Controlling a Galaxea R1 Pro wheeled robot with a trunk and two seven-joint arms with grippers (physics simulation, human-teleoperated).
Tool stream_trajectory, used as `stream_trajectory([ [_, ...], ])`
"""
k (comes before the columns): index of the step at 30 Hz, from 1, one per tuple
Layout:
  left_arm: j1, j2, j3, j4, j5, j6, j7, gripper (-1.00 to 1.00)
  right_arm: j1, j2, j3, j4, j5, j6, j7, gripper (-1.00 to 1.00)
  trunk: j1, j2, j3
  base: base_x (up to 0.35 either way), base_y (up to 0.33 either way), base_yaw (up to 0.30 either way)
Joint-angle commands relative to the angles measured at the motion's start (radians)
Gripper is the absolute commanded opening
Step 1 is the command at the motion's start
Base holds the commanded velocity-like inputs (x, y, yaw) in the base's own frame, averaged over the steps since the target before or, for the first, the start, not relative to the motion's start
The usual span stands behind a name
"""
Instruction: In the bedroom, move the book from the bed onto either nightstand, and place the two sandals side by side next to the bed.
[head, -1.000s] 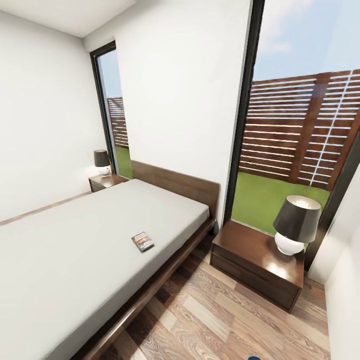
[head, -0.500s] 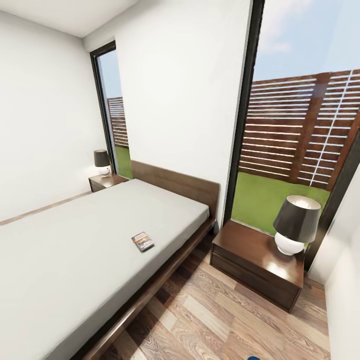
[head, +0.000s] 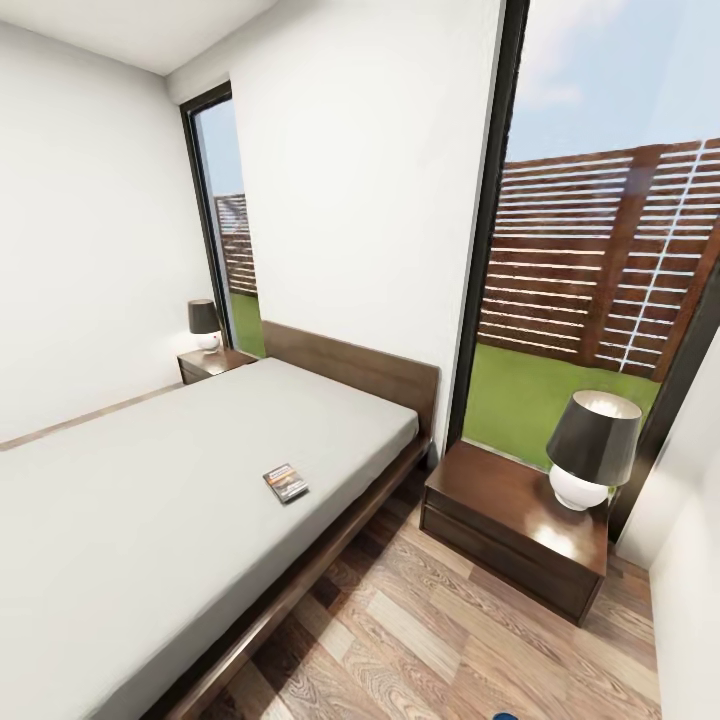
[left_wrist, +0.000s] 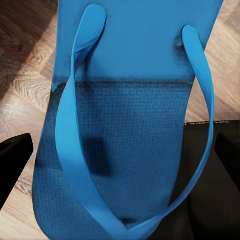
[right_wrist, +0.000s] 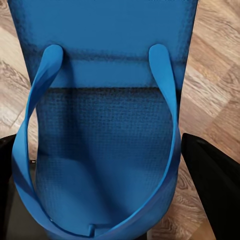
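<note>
while each end effector grips a sandal, the book lies on the bed

bed (head: 150, 500) beside nightstand (head: 500, 510); book (head: 286, 483) flat near the mattress edge. left end effector (left_wrist: 120, 165) clamped on one blue sandal (left_wrist: 125, 125), right end effector (right_wrist: 110, 185) clamped on the other sandal (right_wrist: 105, 100).

A strip of bare floor (head: 440, 640) runs between the bed (head: 150, 520) and the nightstand (head: 510, 525); a lamp (head: 590, 450) occupies the nightstand's window-side end.
</note>
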Motion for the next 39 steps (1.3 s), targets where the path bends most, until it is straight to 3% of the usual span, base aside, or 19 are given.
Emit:
stream_trajectory([
  [1,-0.001,0.0,-0.008,0.001,0.009,-0.003,0.0,-1.0,0.0,0.0,-0.008,-0.002,0.002,0.005,0.007,-1.0,0.0,-0.001,0.0,0.0,0.0,-0.062],
  [19,-0.001,0.0,-0.01,0.0,0.007,-0.004,0.0,-1.0,0.0,0.0,-0.007,-0.002,0.004,0.006,0.008,-1.0,0.0,-0.001,0.005,0.023,0.0,-0.146],
  [39,0.0,0.001,-0.012,-0.001,0.004,-0.005,0.0,-1.0,0.0,0.001,-0.004,-0.002,0.004,0.006,0.008,-1.0,0.0,-0.001,0.005,0.264,-0.105,-0.004],
])
